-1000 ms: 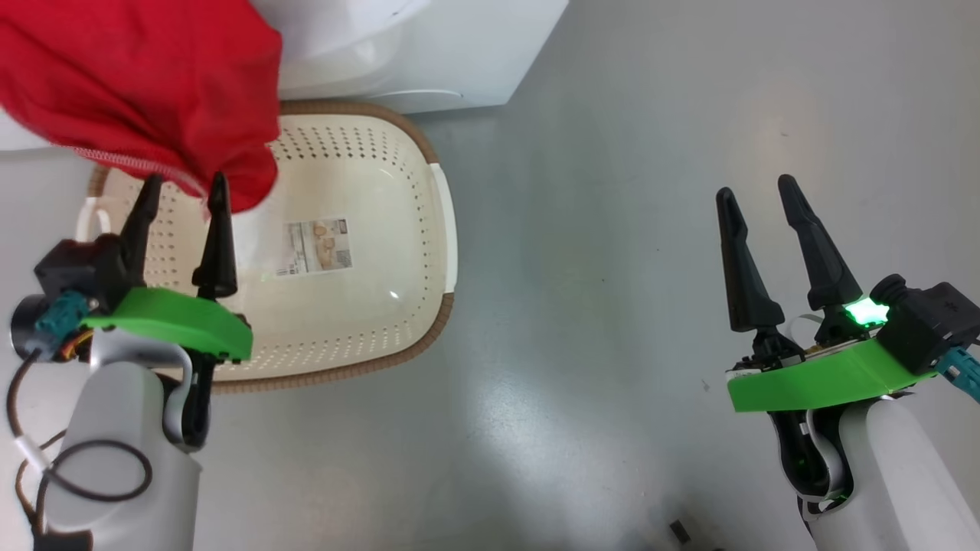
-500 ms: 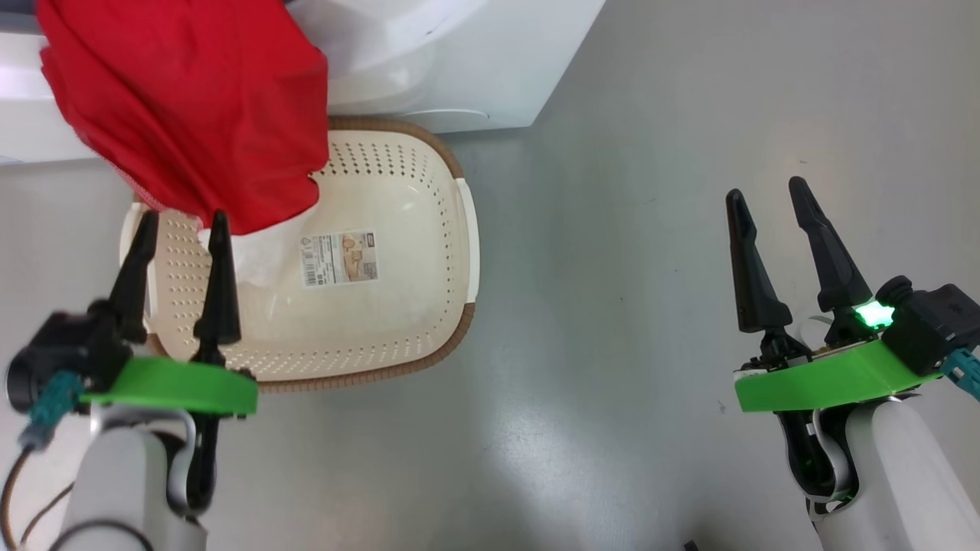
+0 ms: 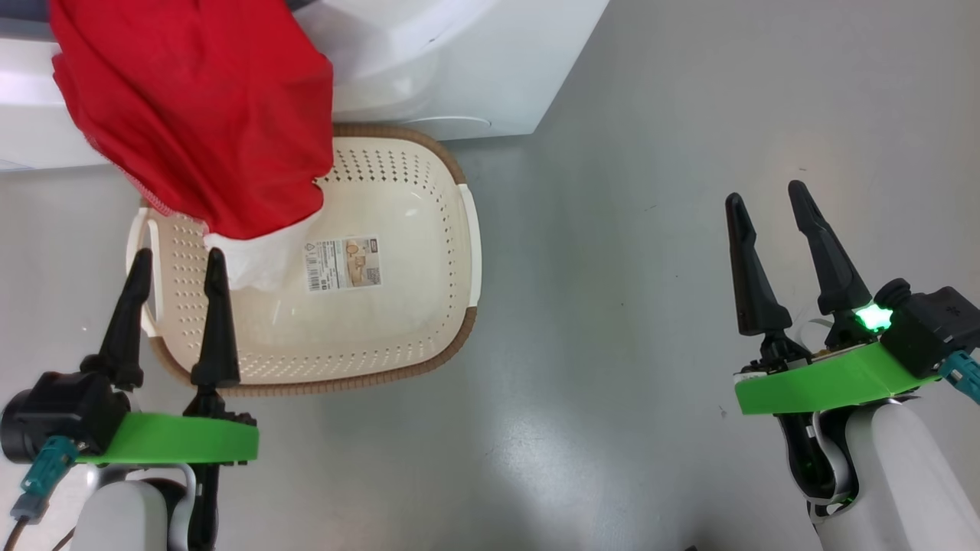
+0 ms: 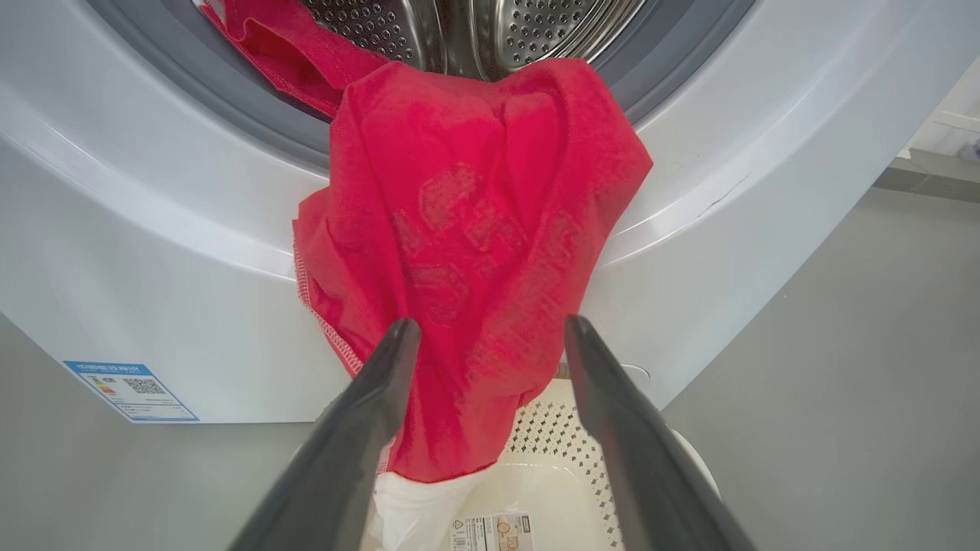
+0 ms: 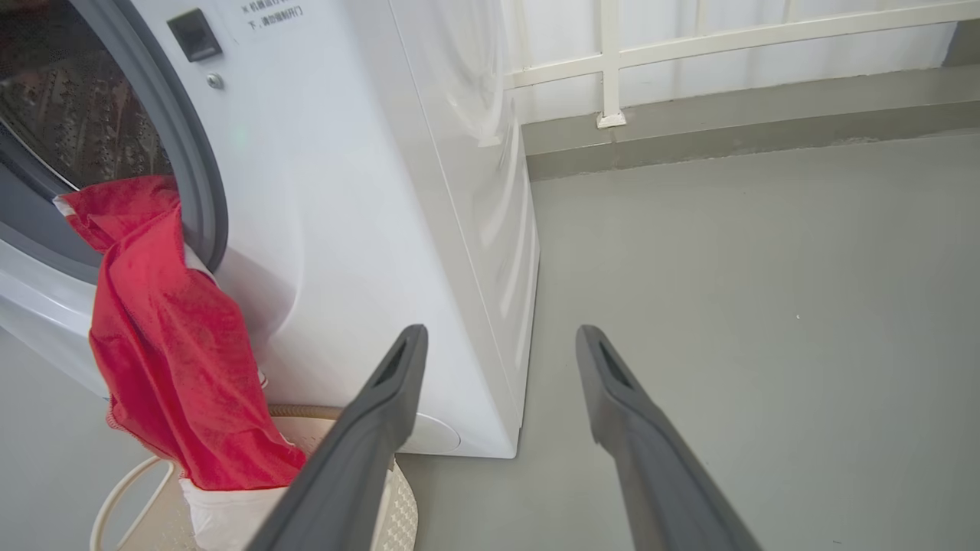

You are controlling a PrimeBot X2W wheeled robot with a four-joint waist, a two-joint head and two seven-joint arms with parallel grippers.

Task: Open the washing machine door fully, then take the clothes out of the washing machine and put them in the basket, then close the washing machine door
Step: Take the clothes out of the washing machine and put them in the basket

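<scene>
Paper label point(image 3: 344, 263) with a barcode lay in the basket point(image 3: 453, 340), wording too small to read, blue sticker point(image 4: 130, 390) with a QR code sat low on the washing machine point(image 4: 115, 252) front, two small lines of Chinese print point(image 5: 274, 17) high on its front were illegible.

Red shirt point(image 4: 475, 252) hangs from drum point(image 4: 536, 23) over basket point(image 4: 553, 438) — hand point(image 4: 491, 325) spread wide.
</scene>
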